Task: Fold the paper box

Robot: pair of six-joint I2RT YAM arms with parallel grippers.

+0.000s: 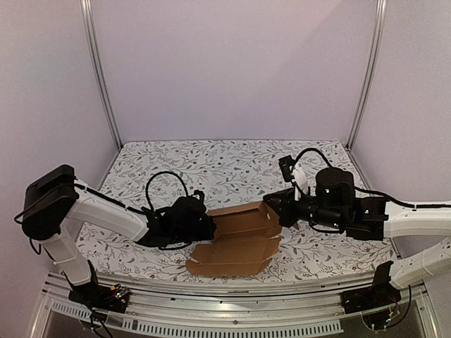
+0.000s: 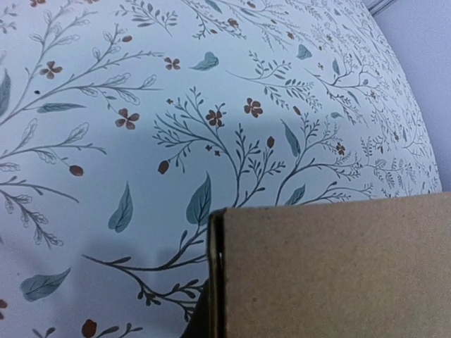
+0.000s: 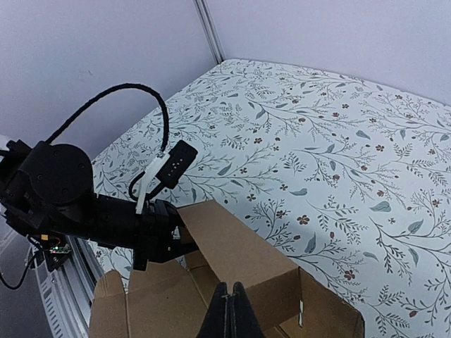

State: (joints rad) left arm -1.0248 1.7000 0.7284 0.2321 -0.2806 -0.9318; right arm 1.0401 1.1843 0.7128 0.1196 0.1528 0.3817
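Right pincer (image 3: 227,310) closed against paper box (image 3: 243,257) wall, left pincer (image 3: 180,243) at far end, floral table (image 3: 338,141) beneath

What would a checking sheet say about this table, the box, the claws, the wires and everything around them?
Surface: table covered in a floral cloth.
Job's things: paper box, brown, partly folded, flaps open, near the front middle.
Clutter: nothing seen.
Grippers: left claw shut at the box's left end; right claw shut at its right end; whether either pinches cardboard is unclear.
Cables: a black cable loops above each wrist.
Surroundings: plain walls, metal posts.
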